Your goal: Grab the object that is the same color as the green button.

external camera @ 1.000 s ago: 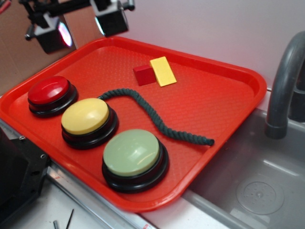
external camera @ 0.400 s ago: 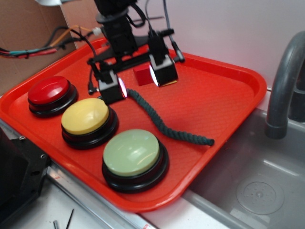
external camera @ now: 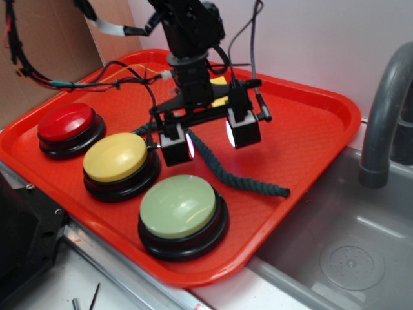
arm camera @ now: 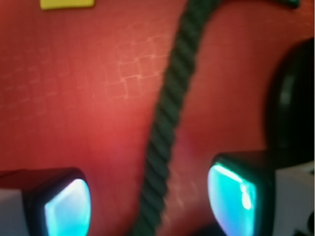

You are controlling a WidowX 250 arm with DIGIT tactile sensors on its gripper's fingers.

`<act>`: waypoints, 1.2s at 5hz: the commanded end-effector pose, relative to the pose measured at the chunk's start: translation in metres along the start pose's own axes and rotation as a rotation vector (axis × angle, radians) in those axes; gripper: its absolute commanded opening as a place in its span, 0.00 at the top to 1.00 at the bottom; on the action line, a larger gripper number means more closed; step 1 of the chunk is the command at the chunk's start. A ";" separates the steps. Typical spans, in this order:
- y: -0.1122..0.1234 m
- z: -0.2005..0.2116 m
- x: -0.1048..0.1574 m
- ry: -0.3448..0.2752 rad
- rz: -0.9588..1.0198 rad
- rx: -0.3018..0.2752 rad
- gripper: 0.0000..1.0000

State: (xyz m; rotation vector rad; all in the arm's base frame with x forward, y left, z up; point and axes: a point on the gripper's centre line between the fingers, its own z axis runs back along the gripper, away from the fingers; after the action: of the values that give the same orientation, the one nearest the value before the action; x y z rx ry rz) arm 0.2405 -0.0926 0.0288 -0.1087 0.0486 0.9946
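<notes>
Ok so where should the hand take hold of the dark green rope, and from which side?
Grip the green rope at its straight middle stretch, from straight above. It lies flat on the red tray, so the fingers should straddle it across its width; the open hand already brackets it there, clear of the yellow button.

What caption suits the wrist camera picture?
Open fingers straddle the dark green rope on the red tray.

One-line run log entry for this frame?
phase: pre-grasp | tool: open, straddling green rope | rope: flat on red tray | green button: untouched
</notes>
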 end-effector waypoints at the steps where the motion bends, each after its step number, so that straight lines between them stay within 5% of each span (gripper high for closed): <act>1: 0.001 -0.005 -0.033 -0.012 -0.025 0.002 0.00; 2: 0.001 -0.010 -0.037 -0.016 -0.022 0.015 1.00; 5: 0.000 -0.001 -0.033 -0.016 -0.057 -0.012 1.00; 6: 0.003 0.041 -0.018 0.036 -0.248 -0.067 1.00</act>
State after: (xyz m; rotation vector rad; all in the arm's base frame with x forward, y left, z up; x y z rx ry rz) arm 0.2181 -0.1100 0.0549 -0.1485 0.0830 0.7360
